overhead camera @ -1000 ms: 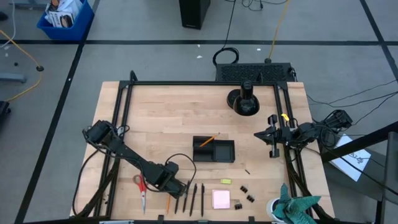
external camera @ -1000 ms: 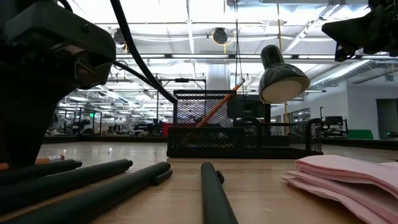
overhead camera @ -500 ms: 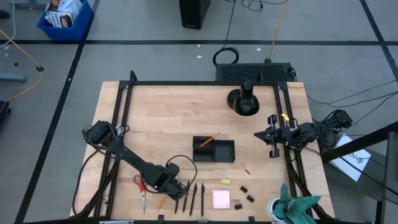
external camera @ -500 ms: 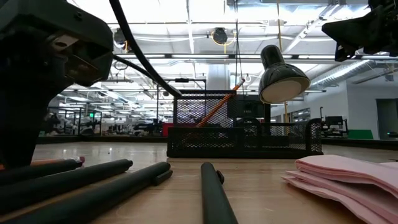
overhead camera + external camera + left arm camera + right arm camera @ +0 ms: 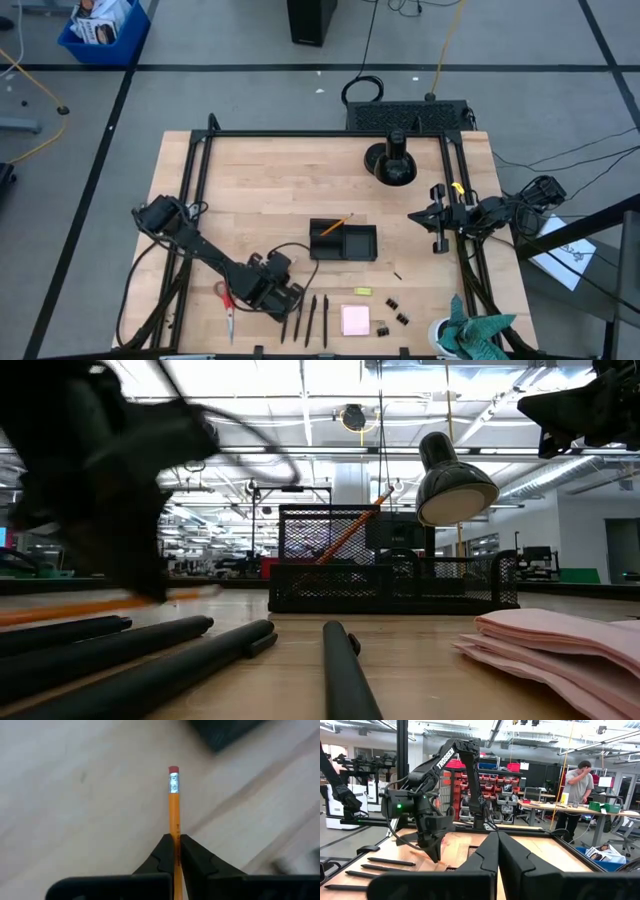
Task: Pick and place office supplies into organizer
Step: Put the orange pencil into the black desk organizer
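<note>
Wooden tabletop point(image 5: 260, 190), workshop behind. Our left gripper point(image 5: 176, 851) pinches orange pencil point(image 5: 173, 805), lifted near pens point(image 5: 311, 318). We judge carry step; next: swing to black organizer point(image 5: 343, 243), release. Our right gripper point(image 5: 497, 851), fingers pressed together, waits at table's right edge.

left gripper point(image 5: 174, 851) clamped; right gripper point(image 5: 497, 851) closed, parked.

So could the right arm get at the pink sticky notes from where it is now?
Probably yes. The right gripper waits shut at the table's right edge, and the sticky notes lie bare and uncovered. The left gripper is busy holding a pencil off to the pad's other side.
</note>
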Robot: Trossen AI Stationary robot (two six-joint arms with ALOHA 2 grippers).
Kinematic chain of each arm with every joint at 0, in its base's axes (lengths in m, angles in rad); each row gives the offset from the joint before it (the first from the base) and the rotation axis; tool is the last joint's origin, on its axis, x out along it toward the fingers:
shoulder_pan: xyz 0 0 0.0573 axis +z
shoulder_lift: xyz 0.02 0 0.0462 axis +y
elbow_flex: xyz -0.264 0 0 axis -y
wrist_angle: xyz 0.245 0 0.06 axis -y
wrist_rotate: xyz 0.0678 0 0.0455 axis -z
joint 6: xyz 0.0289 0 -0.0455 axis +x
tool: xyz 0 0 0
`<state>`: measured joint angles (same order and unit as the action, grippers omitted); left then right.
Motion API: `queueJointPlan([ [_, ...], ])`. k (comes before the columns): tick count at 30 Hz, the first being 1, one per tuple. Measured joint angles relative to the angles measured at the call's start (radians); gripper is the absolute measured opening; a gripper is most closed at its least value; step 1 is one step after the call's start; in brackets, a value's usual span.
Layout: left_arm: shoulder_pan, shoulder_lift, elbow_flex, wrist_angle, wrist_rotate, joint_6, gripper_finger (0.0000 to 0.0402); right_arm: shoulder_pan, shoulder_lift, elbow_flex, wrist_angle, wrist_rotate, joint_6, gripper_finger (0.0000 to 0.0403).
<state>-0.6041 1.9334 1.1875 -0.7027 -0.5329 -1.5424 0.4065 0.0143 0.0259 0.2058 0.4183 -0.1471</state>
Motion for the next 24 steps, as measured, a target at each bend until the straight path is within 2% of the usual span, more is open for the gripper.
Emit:
queueJointPlan([
  [6, 0.011, -0.004, 0.001, 0.019, -0.043, 0.064, 0.001, 0.0, 0.0, 0.0, 0.0, 0.0, 0.004, 0.0],
  [11, 0.025, -0.016, 0.002, 0.137, -0.111, 0.237, 0.0007, 0.0, 0.0, 0.0, 0.002, 0.0, 0.004, 0.0],
  [16, 0.032, -0.096, 0.004, 0.259, -0.216, 0.379, 0.0011, 0.0, 0.0, 0.0, 0.003, 0.0, 0.004, 0.0],
  [20, 0.012, -0.183, 0.005, 0.396, -0.319, 0.611, 0.0012, 0.0, 0.0, 0.0, 0.001, 0.0, 0.004, 0.0],
  [24, 0.022, -0.253, 0.006, 0.618, -0.324, 0.999, 0.0005, 0.0, 0.001, 0.0, 0.001, 0.001, 0.003, 0.0],
])
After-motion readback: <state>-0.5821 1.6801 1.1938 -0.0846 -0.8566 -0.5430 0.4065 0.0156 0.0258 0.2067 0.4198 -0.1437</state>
